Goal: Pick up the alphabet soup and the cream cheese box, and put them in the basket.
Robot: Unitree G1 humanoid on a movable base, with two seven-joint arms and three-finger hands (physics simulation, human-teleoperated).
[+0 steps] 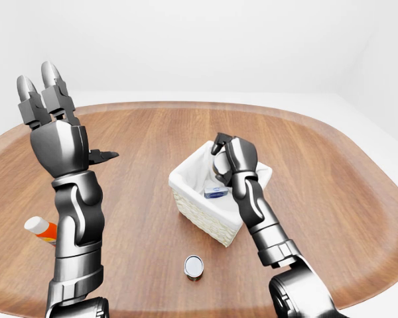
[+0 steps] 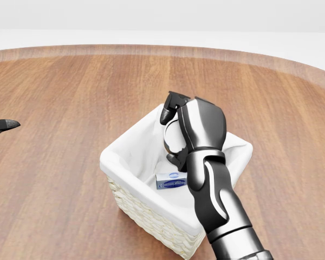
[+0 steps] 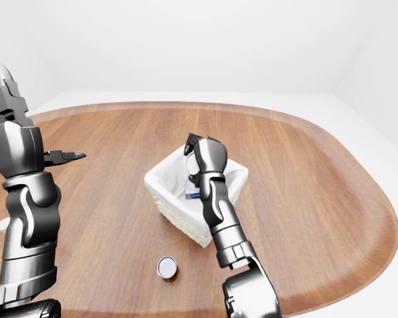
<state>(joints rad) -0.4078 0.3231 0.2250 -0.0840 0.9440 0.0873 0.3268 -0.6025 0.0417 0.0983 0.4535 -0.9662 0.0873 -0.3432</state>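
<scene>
My right hand [image 2: 173,131] hangs over the white-lined wicker basket [image 2: 125,158], fingers curled round the alphabet soup can [image 2: 169,138]. Only the can's pale end and a sliver of its coloured label show; the back of the hand hides the rest. The cream cheese box [image 2: 171,180] lies flat on the basket's floor, just below the hand. In the left-eye view my left hand [image 1: 67,122] is raised high at the left, open and holding nothing, far from the basket.
A small can with a silver lid [image 1: 194,267] stands on the wooden table [image 2: 70,92] below the basket in the left-eye view. An orange and white bottle [image 1: 41,230] lies at the left, behind my left forearm. The table's rim curves round at the right.
</scene>
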